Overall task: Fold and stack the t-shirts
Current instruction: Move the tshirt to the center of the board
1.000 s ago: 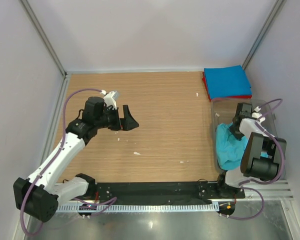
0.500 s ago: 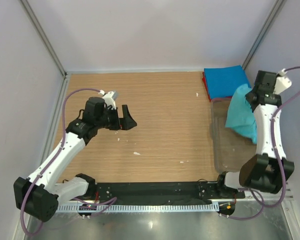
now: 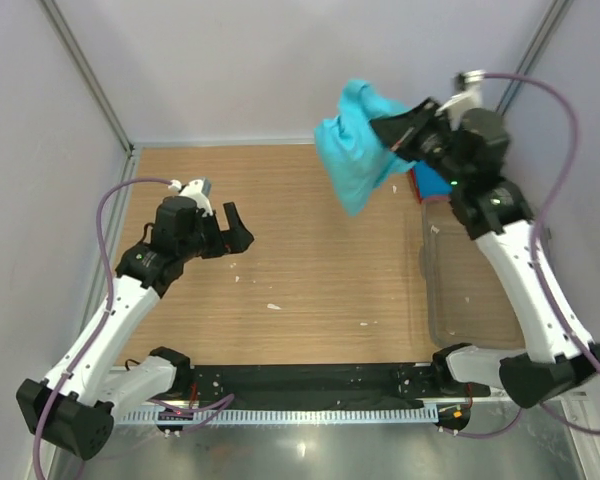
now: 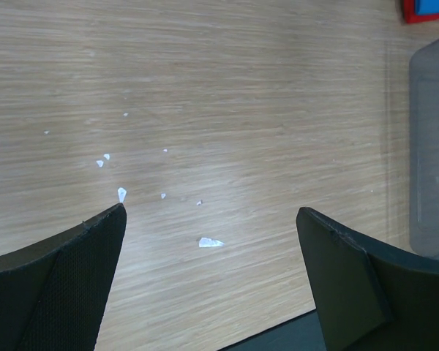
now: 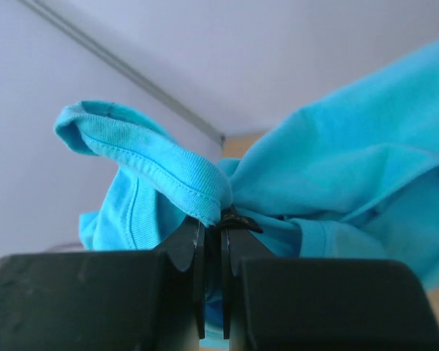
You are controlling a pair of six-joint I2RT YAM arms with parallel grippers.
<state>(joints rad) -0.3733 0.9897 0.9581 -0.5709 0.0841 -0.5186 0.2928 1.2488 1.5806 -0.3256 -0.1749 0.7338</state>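
Left gripper point(image 3: 236, 228) first: its jaws stand wide apart with nothing between them, and it hovers over the left half of the counter point(image 3: 330, 270), somewhat nearer the far edge than the near one. Under it I see only wood and a few white scraps point(image 4: 211, 242).

Further right, above the far edge, the turquoise t-shirt point(image 3: 352, 150) hangs in the air, touching nothing on the counter, bunched and drooping in loose folds. My right gripper point(image 5: 213, 219) is clamped on it, pinching a stitched hem. Whether that hem is collar, sleeve or bottom edge I cannot tell. The rest of the cloth spills below the pinch.

At the far right corner the blue folded t-shirt point(image 4: 435, 6) lies on the red folded t-shirt point(image 4: 428, 18), mostly hidden behind my right arm in the top view. The clear tub point(image 3: 470, 290) sits along the right edge, nearer me.

I judge the shirt light, soft and quite limp. It will not keep any shape, and from one pinch it can only dangle as a clump. The doubled hem looks like a secure place to hold, thick enough not to slide out. To fold it I expect to lay it on the open middle of the counter, then take it with both grippers at two corners well apart, shoulders or bottom hem, so it spreads flat.
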